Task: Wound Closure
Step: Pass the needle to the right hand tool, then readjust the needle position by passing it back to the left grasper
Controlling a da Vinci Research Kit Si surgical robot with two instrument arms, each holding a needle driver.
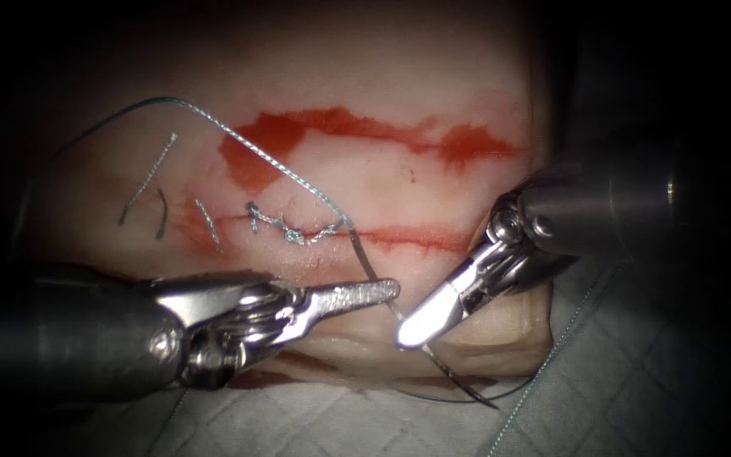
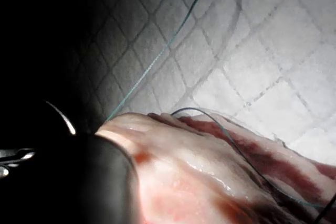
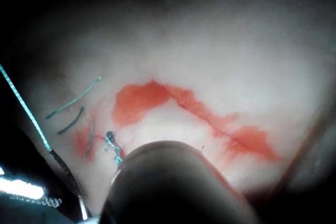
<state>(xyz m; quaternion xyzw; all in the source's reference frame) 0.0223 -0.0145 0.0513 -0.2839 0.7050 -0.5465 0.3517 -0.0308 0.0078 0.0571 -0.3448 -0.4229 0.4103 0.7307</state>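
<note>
The tissue [image 1: 399,101] has a cut [image 1: 416,237] running across it, with stitches [image 1: 294,230] over its left part. The curved needle [image 1: 367,254] lies outside the tissue, arching from the cut down past the front edge to its tip [image 1: 488,402]. The left tool [image 1: 392,290] is slightly open, its jaw tips beside the needle near the tail end. The right tool [image 1: 408,333] is shut on the needle at mid-curve. Thread [image 1: 281,165] runs from the needle's tail up and over to the left. In the right wrist view, thread [image 3: 26,106] meets the needle [image 3: 65,174]. The needle's tip [image 2: 67,121] glints in the left wrist view.
Several cut ends of thread [image 1: 150,182] lie on the tissue left of the stitches. Red fluid [image 1: 272,140] stains a band behind the cut. A quilted white cloth [image 1: 636,372] lies under the tissue, with thread [image 1: 467,398] trailing over it in front.
</note>
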